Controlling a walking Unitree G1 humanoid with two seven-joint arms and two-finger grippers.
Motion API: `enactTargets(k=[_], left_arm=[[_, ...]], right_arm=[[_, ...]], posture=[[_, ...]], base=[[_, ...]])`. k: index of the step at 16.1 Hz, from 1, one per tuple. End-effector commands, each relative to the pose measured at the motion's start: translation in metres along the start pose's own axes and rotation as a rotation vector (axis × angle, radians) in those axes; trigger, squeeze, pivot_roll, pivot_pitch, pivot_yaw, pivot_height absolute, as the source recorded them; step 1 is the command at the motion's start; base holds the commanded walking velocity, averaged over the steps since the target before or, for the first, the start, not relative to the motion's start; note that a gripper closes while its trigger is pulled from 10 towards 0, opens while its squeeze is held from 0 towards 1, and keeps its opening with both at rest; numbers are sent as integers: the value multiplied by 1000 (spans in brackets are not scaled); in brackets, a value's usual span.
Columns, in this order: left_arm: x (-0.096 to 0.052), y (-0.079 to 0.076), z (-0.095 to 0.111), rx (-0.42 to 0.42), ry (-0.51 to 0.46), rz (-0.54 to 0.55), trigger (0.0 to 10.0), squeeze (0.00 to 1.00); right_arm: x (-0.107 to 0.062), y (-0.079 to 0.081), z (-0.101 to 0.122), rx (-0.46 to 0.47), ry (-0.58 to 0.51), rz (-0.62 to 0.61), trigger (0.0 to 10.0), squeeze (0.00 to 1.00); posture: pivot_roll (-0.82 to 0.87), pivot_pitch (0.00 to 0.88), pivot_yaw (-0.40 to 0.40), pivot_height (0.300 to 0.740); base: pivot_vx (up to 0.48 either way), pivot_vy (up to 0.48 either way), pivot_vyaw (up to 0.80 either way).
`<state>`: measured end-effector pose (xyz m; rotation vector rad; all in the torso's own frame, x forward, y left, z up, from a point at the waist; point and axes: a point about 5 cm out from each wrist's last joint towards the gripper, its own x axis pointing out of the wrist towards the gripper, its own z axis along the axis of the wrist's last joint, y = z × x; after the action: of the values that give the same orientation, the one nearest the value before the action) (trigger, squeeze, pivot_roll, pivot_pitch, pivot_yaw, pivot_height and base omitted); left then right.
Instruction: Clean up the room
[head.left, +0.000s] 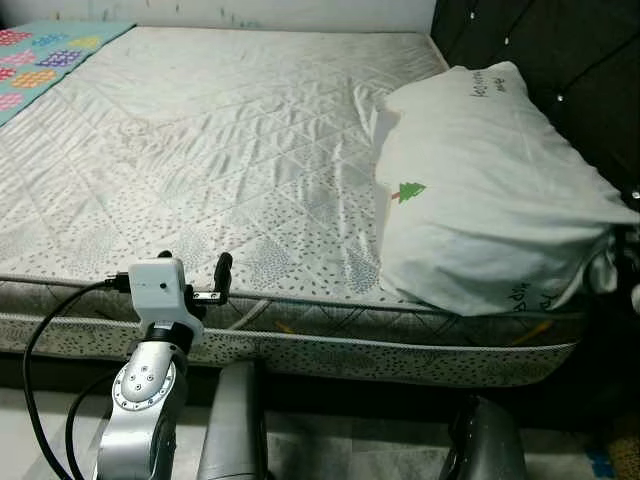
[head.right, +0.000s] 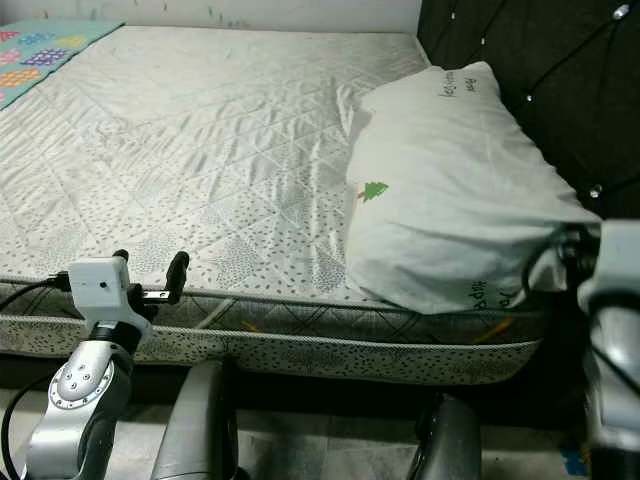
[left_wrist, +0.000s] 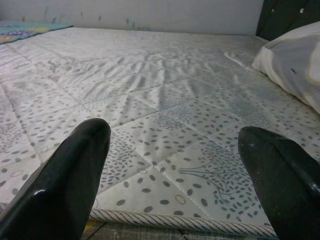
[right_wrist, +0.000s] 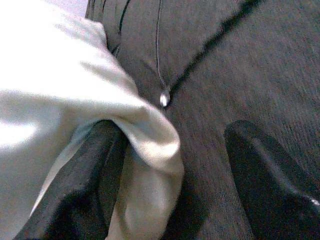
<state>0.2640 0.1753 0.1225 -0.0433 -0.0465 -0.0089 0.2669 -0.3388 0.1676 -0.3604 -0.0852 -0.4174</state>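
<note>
Mattress (head.left: 200, 140) wide open; pillow (head.left: 480, 190) crowds dark headboard (head.left: 560, 60).

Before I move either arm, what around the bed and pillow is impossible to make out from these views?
- Pillow: its lettering is too small to read in the eye views.
- Right tool: open beside the pillow's corner; the blurred right wrist view shows one finger touching the pillow.
- Colourful blanket: cut off by the picture's edge.
- Floor under the bed: in shadow.
- Left tool: open at the mattress edge.
</note>
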Motion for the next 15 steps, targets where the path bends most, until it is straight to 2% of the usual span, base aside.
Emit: enactTargets(k=[1,3,4,6,7,9,10,11,12,14,15], left_arm=[[1,-1,-2,6,6,-7,10000,0],[3,-2,-1,7,6,-25,10000,0],[4,-2,-1,8,5,-26,10000,0],[4,-1,-1,8,3,-24,10000,0],[4,-1,-1,6,3,-22,10000,0],[4,-3,-1,1,1,-25,10000,0],[5,-3,-1,0,1,-25,10000,0],[7,-4,-1,-2,-4,-29,10000,0],[8,-4,-1,-2,-5,-30,10000,0],[9,-6,0,-3,-11,-31,10000,0],[10,-7,3,-11,-23,-25,10000,0]], right_arm=[[-7,0,-4,23,12,6,10000,1000],[-37,31,-12,21,13,213,10000,1000],[-45,37,-12,26,14,263,10000,1000],[-56,38,-9,13,7,300,10000,1000],[-55,32,-3,4,-10,273,10000,1000],[-38,17,21,10,-86,163,10000,1000],[-32,16,30,18,-113,140,10000,1000],[-13,19,60,58,-202,97,10000,1000],[-11,20,66,66,-218,94,10000,1000],[7,39,95,160,-286,116,10000,1000],[14,57,106,198,-306,177,10000,1000]], posture=[[-32,4,13,457],[-48,9,25,457],[-50,11,25,457],[-57,12,23,457],[-63,14,25,457],[-67,14,28,457],[-71,14,31,457],[-69,10,31,457],[-69,10,31,457],[-61,5,29,457],[-53,4,25,457]], base=[[0,0,0],[0,0,0],[0,0,0],[0,0,0],[0,0,0],[0,0,0],[0,0,0],[0,0,0],[0,0,0],[0,0,0],[0,0,0]])
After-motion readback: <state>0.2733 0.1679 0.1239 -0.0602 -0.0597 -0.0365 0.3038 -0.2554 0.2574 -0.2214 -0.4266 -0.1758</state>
